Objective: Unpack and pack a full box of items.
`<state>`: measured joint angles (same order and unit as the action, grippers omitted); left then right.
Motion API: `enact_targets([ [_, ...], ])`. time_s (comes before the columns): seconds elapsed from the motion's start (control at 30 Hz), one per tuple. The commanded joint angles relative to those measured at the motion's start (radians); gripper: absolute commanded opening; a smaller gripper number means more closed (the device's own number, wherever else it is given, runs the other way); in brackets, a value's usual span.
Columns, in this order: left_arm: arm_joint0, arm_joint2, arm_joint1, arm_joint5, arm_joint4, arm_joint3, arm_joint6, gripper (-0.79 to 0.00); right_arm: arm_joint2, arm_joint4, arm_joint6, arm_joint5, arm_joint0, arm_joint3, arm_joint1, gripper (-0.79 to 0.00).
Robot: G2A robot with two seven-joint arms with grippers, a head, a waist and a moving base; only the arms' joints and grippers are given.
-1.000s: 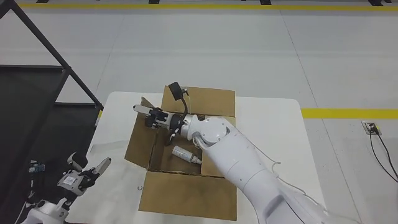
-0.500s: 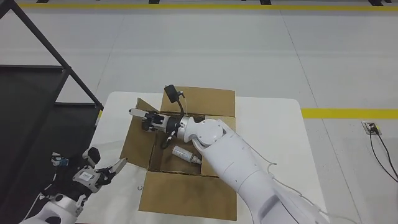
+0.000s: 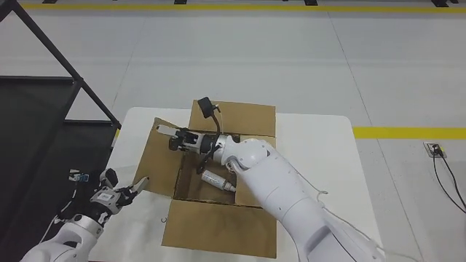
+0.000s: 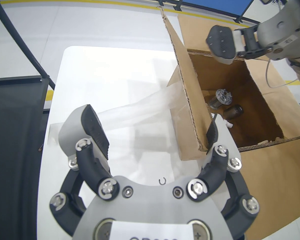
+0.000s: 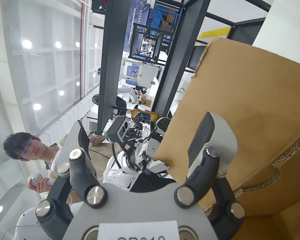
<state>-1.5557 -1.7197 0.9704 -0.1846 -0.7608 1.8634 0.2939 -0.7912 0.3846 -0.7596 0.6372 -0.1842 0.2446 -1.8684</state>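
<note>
Standing open at frame centre on smooth white table (image 3: 320, 160), corrugated brown cardboard box (image 3: 218, 229) is seen. Clear bottle (image 4: 218, 98) and dark brown bottle (image 4: 233, 112) are held inside. Raised side flap (image 4: 187, 96) is beside right gripper (image 5: 143, 126), jaws spread wide, nothing clamped. Left gripper (image 4: 152, 121), at lower left in top view, is likewise spread wide, flap corner beside one pad, nothing grasped.

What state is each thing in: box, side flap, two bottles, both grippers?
cardboard box: open, flaps spread
side flap: raised, standing up
clear bottle: lying inside the box
brown bottle: lying inside the box
left gripper: open, holding nothing
right gripper: open, at the flap's edge
</note>
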Motion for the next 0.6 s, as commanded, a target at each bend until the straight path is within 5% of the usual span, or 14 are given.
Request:
enact_targets([
  [0.0,0.003,-0.005,0.001,-0.005,0.011,-0.023,0.006,0.0,-0.014,0.008,-0.012,0.026,0.0,0.002,0.009,0.0],
  [0.57,0.073,0.045,0.009,0.016,-0.034,-0.187,0.05,0.0,-0.122,0.036,-0.091,0.048,-0.024,0.054,0.094,0.0],
])
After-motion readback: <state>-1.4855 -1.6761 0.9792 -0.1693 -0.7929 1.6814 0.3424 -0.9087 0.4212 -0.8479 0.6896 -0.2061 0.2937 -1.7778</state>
